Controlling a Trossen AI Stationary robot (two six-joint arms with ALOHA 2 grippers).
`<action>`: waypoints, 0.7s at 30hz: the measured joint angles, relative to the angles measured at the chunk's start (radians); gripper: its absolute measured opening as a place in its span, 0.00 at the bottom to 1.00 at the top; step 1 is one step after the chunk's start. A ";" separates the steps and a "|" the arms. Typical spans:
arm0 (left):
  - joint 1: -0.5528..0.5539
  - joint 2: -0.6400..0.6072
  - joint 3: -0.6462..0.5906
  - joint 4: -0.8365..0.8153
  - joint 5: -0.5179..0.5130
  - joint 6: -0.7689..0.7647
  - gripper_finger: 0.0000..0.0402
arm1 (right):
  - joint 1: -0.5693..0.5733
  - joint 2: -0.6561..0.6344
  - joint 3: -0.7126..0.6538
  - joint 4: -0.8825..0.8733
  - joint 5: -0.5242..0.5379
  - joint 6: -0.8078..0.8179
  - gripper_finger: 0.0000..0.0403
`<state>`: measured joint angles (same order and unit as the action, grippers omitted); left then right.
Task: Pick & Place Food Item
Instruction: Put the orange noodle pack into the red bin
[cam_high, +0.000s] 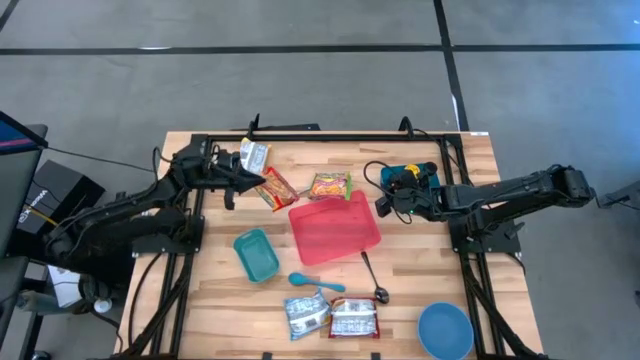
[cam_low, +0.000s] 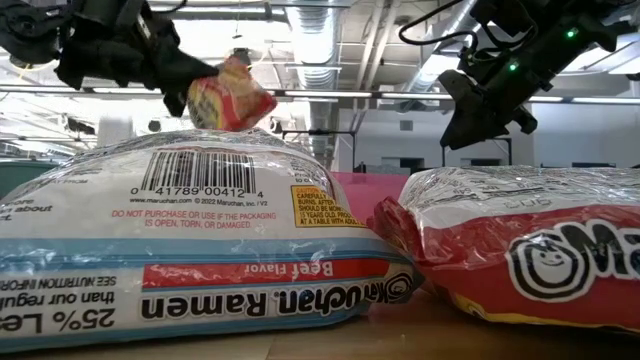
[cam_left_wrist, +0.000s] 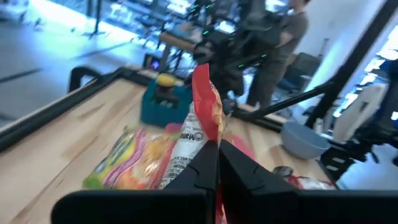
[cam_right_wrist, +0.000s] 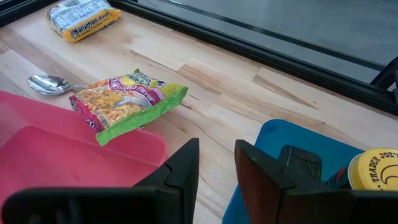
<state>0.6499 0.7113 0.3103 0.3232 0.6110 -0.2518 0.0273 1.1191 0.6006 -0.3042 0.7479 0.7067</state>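
My left gripper (cam_high: 248, 181) is shut on a red ramen packet (cam_high: 279, 189), held over the table's far left part and seen aloft in the low view (cam_low: 229, 98). A pink tray (cam_high: 335, 232) lies mid-table. A green-and-pink snack packet (cam_right_wrist: 127, 102) leans with one edge on the tray's far rim. My right gripper (cam_right_wrist: 216, 155) hovers slightly open beside the tray's right edge. Another ramen packet (cam_high: 254, 155) lies flat at the far edge, and two more (cam_high: 330, 316) lie near the front. My left gripper pinches the red packet's near end (cam_left_wrist: 210, 135) between its two shut fingers (cam_left_wrist: 198, 169), coming about level from the table's left. The packet stands on edge and sticks out beyond the fingertips. It is lifted clear of the table.
A blue box (cam_high: 410, 178) holding a yellow-lidded jar stands just behind my right gripper. A teal container (cam_high: 256, 255), a blue spoon (cam_high: 315, 283), a metal spoon (cam_high: 372, 280) and a blue bowl (cam_high: 445, 330) lie toward the front. A black frame (cam_high: 330, 137) borders the table.
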 joint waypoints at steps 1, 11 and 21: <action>-0.014 0.000 0.000 0.018 0.000 0.000 0.00 | 0.000 0.000 0.000 0.000 0.000 0.000 0.24; -0.147 0.000 0.000 0.206 -0.027 -0.017 0.00 | 0.000 0.000 0.000 0.000 0.000 0.000 0.24; -0.274 0.005 0.000 0.291 -0.203 -0.015 0.00 | 0.000 0.000 0.000 0.003 0.000 0.000 0.24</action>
<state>0.3761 0.7166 0.3103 0.6146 0.4080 -0.2665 0.0273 1.1191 0.6006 -0.3013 0.7479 0.7067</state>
